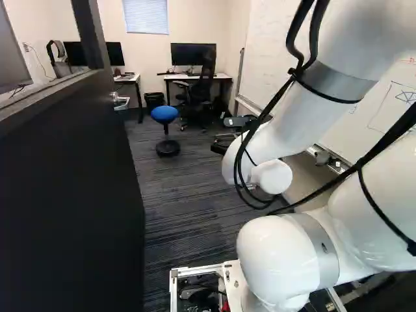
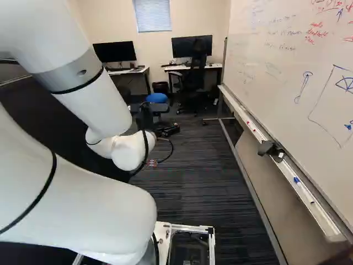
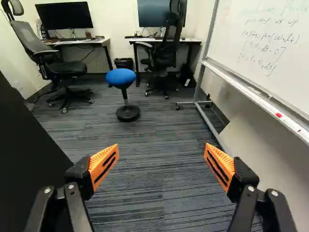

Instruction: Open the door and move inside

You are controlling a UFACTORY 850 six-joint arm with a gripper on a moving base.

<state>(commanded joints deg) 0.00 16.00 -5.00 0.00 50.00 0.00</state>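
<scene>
The gripper shows small beyond the arm in the right base view, pointing ahead into the room. In the wrist view the gripper stands open, its orange pads wide apart with only carpet seen between them. The dark door stands open along the left of the left base view, and its metal handle is near the far edge. In the wrist view the door is beside the gripper, on the side of one finger, not between the pads. The arm hides part of the door in the right base view.
A whiteboard on a metal frame lines the right side. Ahead, carpet leads to a blue stool, office chairs and desks with monitors. A bin stands between the desks.
</scene>
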